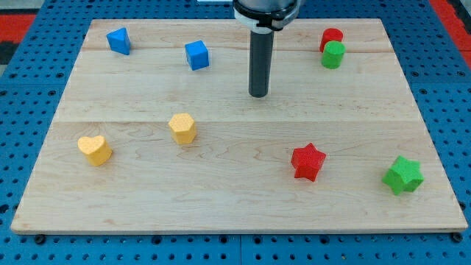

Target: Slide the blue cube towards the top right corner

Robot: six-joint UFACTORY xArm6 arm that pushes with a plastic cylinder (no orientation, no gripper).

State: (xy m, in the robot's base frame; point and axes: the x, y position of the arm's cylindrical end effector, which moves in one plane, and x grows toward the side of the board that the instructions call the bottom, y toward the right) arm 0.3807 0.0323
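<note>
The blue cube [197,54] sits on the table [235,184] near the view's top, left of centre, with one corner turned toward the view's bottom. It touches nothing. My tip [258,95] stands to the cube's right and a little lower in the view, apart from it, with bare wood between them. The arm ends in a plain dark rod, so there are no fingers to be open or closed, and nothing is gripped.

Further left along the same top strip lies a second blue block [118,40], wedge-like in shape, near the view's top left corner. Toward the view's top right, a red cylinder [332,37] and a green cylinder [333,55] stand touching, the green one just below the red.

In the lower half, a yellow hexagonal block [182,128] lies below the blue cube, and a yellow heart [95,149] lies further left and slightly lower. A red star [307,161] sits right of centre, and a green star [402,175] lies near the view's right edge.

The table is a pale wooden board made of joined planks, with visible seams running left to right. It rests on a blue perforated surface [29,96], and red patches [22,18] show at the view's top corners.
</note>
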